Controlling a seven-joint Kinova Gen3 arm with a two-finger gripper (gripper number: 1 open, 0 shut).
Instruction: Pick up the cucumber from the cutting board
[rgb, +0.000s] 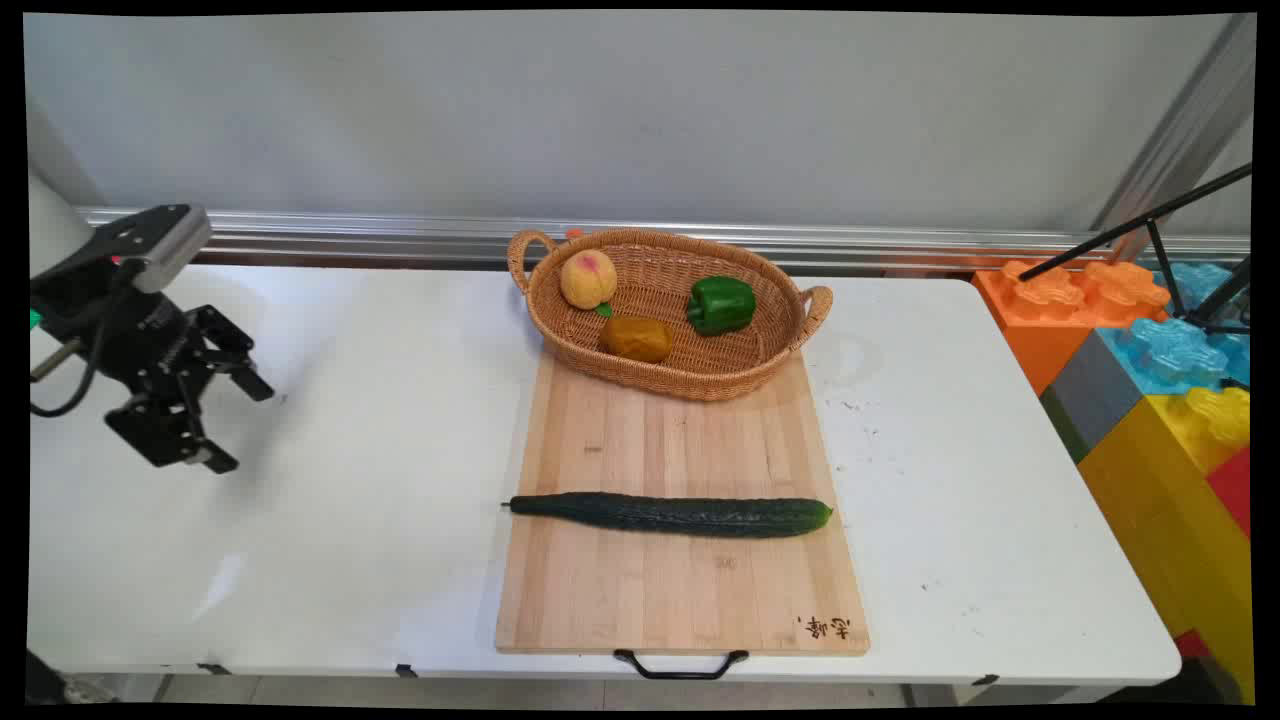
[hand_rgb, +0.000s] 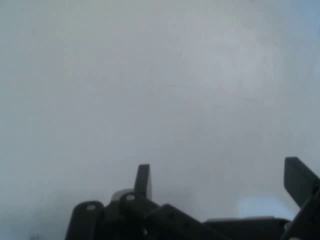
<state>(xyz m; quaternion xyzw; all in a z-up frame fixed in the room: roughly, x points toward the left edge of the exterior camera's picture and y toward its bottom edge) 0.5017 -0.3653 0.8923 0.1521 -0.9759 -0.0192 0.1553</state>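
gripper (rgb: 240, 428): black, two-fingered, hung above the left part of the white table (rgb: 380, 480), fingers spread wide apart with nothing between them; in the hand view the gripper (hand_rgb: 220, 182) showed only bare table surface ahead, one finger (hand_rgb: 144, 181) and the other standing well apart. nearest item: cutting board (rgb: 680, 580), pale wood, lay lengthwise at the table's middle, a black handle (rgb: 680, 663) at its near edge and a small burnt mark at its near right corner; well apart from the gripper. cucumber (rgb: 670, 514): long, dark green, lay crosswise on the board's near half, reaching from its left edge to its right edge. basket (rgb: 590, 355): oval, woven, tan, with a loop at each end, sat on the board's far end and overhung it on both sides. contents of basket: peach (rgb: 588, 279), yellow-pink, at the far left; green pepper (rgb: 720, 304), at the right; brown lump (rgb: 636, 338), at the near middle, kind not clear. toy blocks (rgb: 1160, 380): large, orange, blue, yellow, grey and red, stacked beyond the table's right end. tripod (rgb: 1150, 225): thin black legs, slanted above the blocks.
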